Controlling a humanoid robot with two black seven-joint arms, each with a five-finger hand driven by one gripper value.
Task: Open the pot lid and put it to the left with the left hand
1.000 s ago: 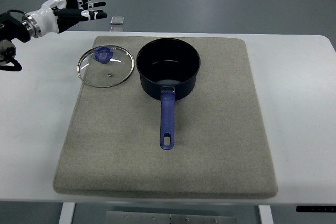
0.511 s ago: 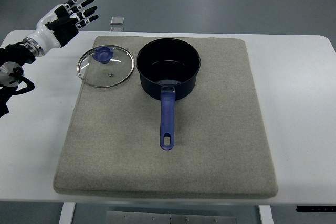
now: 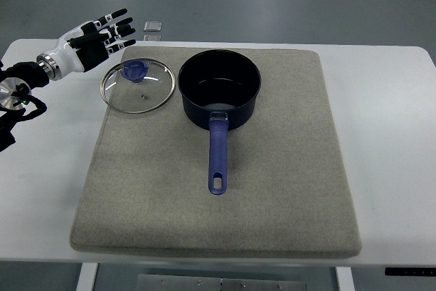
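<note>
The left hand [image 3: 95, 39], fingers spread and empty, has dropped lower and nearer the lid [image 3: 137, 85], up-left of it. The lid lies flat on the mat [image 3: 272, 189], unmoved, just left of the pot [image 3: 219, 88].

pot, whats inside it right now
Nothing visible inside the pot: only its bare dark bottom with a glint. The lid lies beside it on the mat, so nothing covers the inside.
</note>
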